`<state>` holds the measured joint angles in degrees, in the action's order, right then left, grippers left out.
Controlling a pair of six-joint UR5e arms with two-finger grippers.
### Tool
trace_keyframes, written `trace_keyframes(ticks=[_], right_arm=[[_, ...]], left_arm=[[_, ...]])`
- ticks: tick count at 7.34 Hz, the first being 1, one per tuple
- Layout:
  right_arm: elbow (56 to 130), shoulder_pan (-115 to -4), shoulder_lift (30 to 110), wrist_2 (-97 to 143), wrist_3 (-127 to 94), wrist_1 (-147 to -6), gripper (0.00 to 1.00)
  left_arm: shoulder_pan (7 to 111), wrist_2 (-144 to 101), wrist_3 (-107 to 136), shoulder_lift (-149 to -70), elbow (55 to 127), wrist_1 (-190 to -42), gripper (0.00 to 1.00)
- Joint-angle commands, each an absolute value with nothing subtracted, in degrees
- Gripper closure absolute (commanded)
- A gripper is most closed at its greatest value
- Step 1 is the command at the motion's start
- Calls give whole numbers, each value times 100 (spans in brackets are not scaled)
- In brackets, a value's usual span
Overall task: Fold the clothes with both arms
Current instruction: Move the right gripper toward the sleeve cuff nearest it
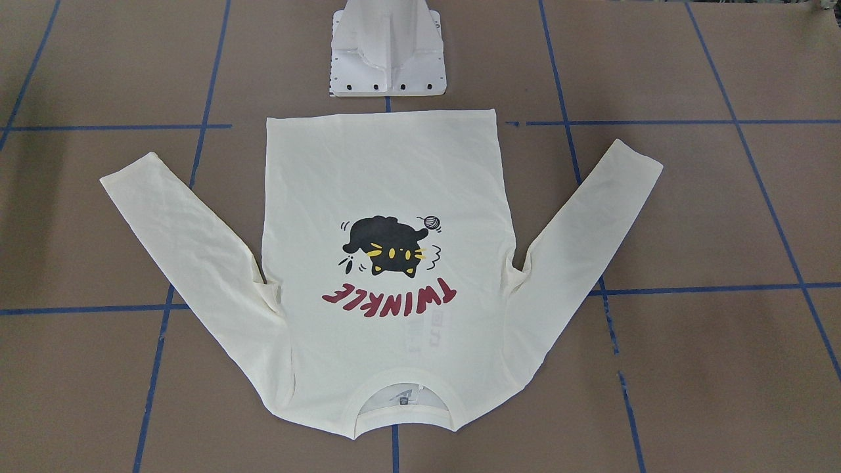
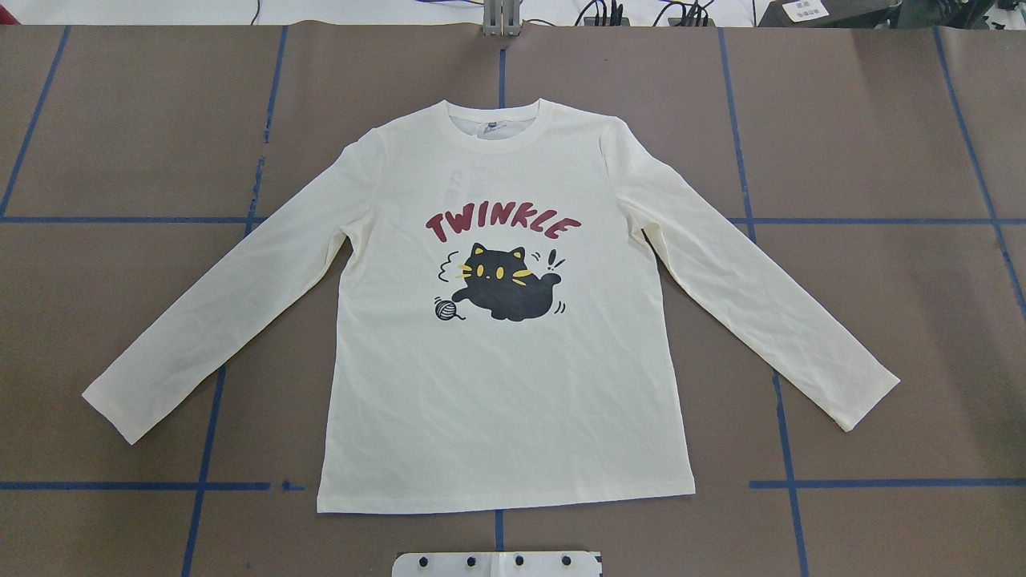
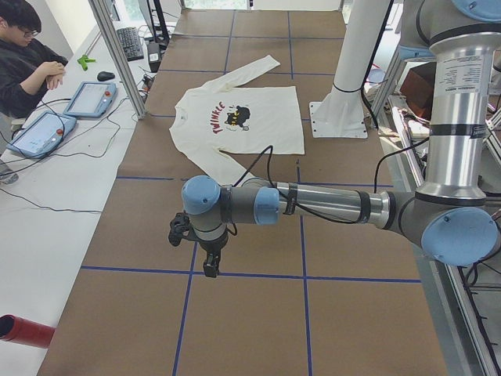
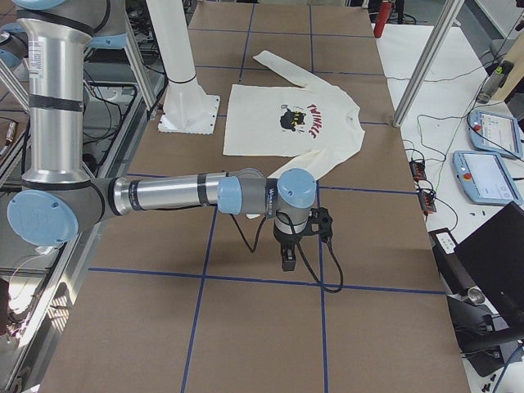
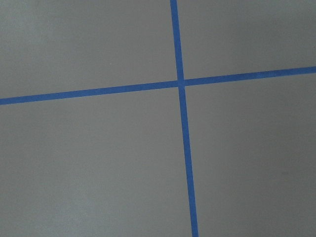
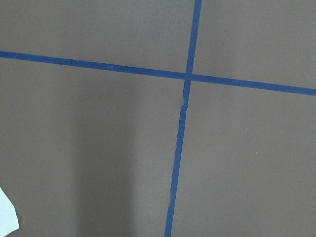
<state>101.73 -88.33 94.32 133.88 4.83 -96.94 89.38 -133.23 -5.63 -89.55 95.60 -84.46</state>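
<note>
Shirt point(image 2: 505, 385) lies flat on the counter point(image 2: 882, 120), print up, centred in front of the robot's base. Its long axis runs straight away from the base, with the hem point(image 2: 505, 503) near and the collar point(image 2: 513, 112) far. Both sleeves splay out and back toward the hem side.

We note the left arm point(image 3: 329, 205) reaching out over bare counter, left tool point(image 3: 210, 265) pointing down above a crossing of blue tape point(image 5: 180, 81), well apart from the left sleeve point(image 2: 224, 304). The shirt lies inward from it, toward the counter's middle. The right arm point(image 4: 164, 195) mirrors this, and the right tool point(image 4: 288, 255) hangs well outside the right sleeve point(image 2: 761, 296).

We cannot tell whether either tool is spread or pressed together; neither pinches cloth.

Neither arm looks clearly nearer. A pale corner point(image 6: 6, 217) at the edge of the right wrist view may be a cuff. Each arm's first move calls for travel inward to its own sleeve.
</note>
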Motion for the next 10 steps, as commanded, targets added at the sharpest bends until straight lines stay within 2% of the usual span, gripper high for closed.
trace_keyframes(ticks=[1,5,7,8,9,10], right_arm=[[10178,-8833,9422,13412,475,-9694,0],[10791,-8325,9352,13465,466,-9589,0],[10898,-7824,9369,13464,-301,-9362,0],[11151,-7544,9674,13456,-1117,-8586,0],[11153,-7263,10138,13413,-2091,-7169,0],[11145,-6929,10447,13351,-3040,-6493,0]], left_arm=[[8938,-13324,-563,-8956,9580,-8446,0],[8938,-13498,-580,-9254,9633,-8736,0],[8808,-13570,-563,-9247,9598,-9479,0],[8798,-13570,-563,-9107,9624,-9640,0],[8798,-13579,-597,-9132,9659,-9668,0],[8798,-13579,-563,-9219,9624,-9920,0]])
